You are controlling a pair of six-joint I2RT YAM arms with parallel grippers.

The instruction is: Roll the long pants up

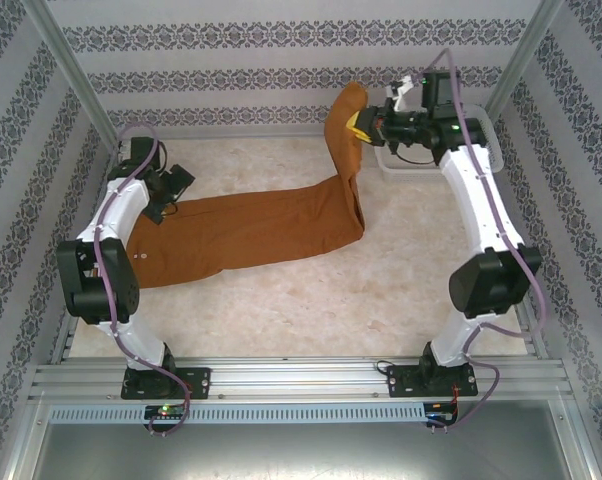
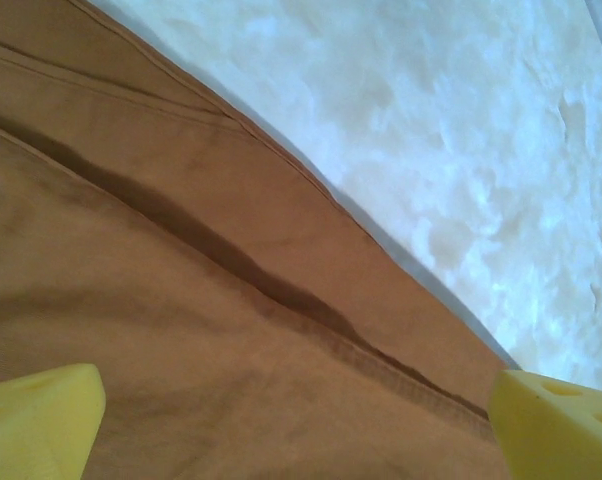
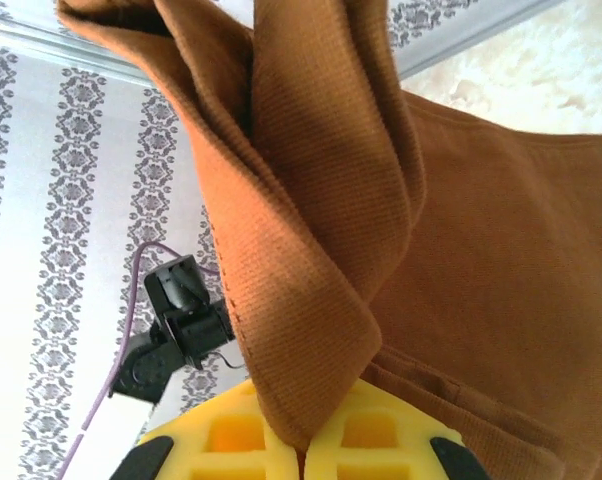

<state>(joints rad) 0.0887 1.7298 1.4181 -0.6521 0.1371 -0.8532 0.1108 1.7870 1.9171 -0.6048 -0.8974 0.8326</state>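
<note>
The long pants point(image 1: 251, 230) lie across the desk point(image 1: 381, 290), far-right end raised and clenched in the right jaws — left jaws gape over the other end — rolling seems barely begun; next, that end needs curling onto the flat cloth

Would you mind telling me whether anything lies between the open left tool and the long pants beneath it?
Nothing visible does. The left tool hangs open directly over the long pants, only bare cloth showing between its yellow fingertips. The right tool is shut on the pants' other end, held raised.
</note>
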